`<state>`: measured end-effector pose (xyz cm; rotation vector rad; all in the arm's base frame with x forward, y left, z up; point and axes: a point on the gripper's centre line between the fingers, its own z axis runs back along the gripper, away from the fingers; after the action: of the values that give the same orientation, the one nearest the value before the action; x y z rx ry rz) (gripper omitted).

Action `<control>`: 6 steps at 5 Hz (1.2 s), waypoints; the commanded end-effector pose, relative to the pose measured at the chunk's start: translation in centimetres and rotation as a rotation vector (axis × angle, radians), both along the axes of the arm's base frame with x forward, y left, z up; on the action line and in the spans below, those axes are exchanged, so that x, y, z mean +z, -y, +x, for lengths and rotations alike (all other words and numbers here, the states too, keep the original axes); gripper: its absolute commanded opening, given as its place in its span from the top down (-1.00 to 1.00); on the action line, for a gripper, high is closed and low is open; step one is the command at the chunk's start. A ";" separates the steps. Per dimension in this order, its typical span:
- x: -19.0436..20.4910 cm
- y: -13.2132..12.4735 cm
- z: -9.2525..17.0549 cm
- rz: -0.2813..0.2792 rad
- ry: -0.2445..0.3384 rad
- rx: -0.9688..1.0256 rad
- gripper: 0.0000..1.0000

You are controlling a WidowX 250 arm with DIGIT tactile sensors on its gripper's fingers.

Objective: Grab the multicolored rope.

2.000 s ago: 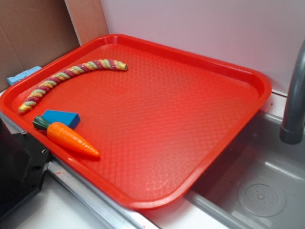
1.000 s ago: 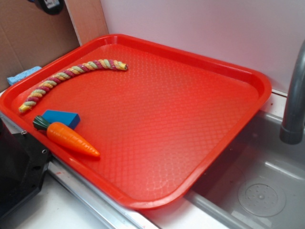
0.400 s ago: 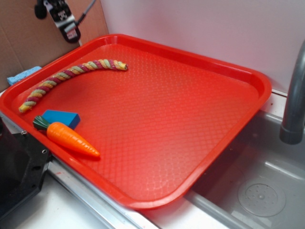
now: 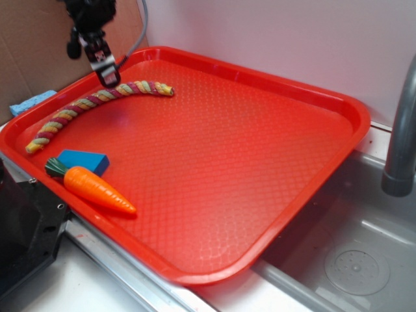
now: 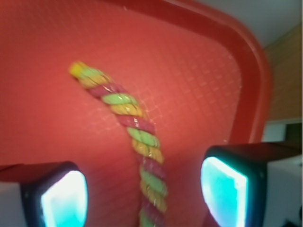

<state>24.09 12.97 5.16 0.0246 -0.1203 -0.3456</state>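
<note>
Hand (image 4: 104, 65) spread, hovering over rope (image 4: 97, 99) at tray's (image 4: 338, 104) back-left. Wrist view: rope (image 5: 135, 142) runs between the two fingers (image 5: 64, 198), not touching either. Carrot (image 4: 97, 188) and blue block (image 4: 83, 159) lie near rope's front end.

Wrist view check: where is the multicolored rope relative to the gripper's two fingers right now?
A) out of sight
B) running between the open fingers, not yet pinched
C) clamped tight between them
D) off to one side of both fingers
B. In the wrist view the multicolored rope runs down the gap between the two spread fingers, clear space on both sides, so the gripper is open around it.
</note>
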 end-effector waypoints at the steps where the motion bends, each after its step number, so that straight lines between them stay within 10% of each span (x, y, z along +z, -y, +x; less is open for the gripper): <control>1: -2.5 -0.8 0.8 0.060 -0.019 -0.017 -1.00; 2: -3.3 -0.6 0.6 0.068 -0.047 -0.019 1.00; 6: 1.2 2.0 0.0 0.128 -0.040 0.195 1.00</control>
<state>22.93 10.93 4.96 0.1316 0.0040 -0.1349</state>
